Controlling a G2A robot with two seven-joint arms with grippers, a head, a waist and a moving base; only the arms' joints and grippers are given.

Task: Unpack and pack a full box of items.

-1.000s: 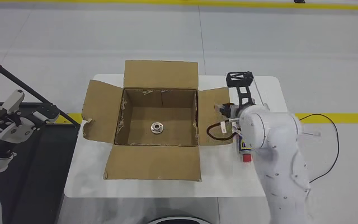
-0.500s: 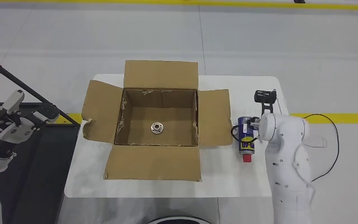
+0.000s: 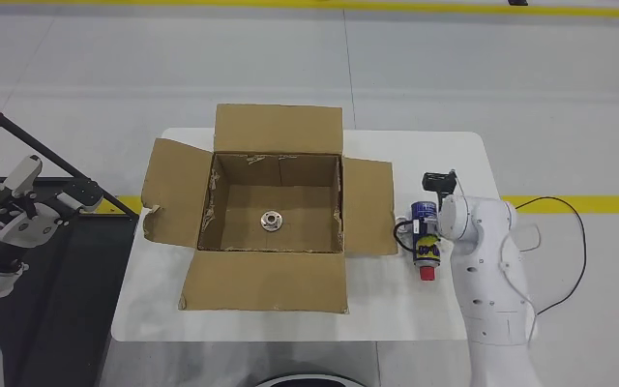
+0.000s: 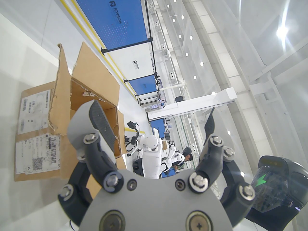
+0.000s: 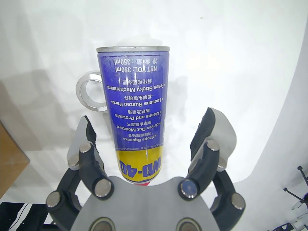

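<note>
R gripper point(image 5: 147, 122) spread, pads either side of spray can point(image 5: 134, 102), no contact. Can lies on its side on table point(image 5: 216, 37) beside open box point(image 3: 279, 129), metal ring point(image 5: 87, 94) alongside: prob. unpack staging. L gripper point(image 4: 154, 111) spread, empty.

White table point(image 3: 155, 310), yellow floor line point(image 3: 600, 203)
</note>
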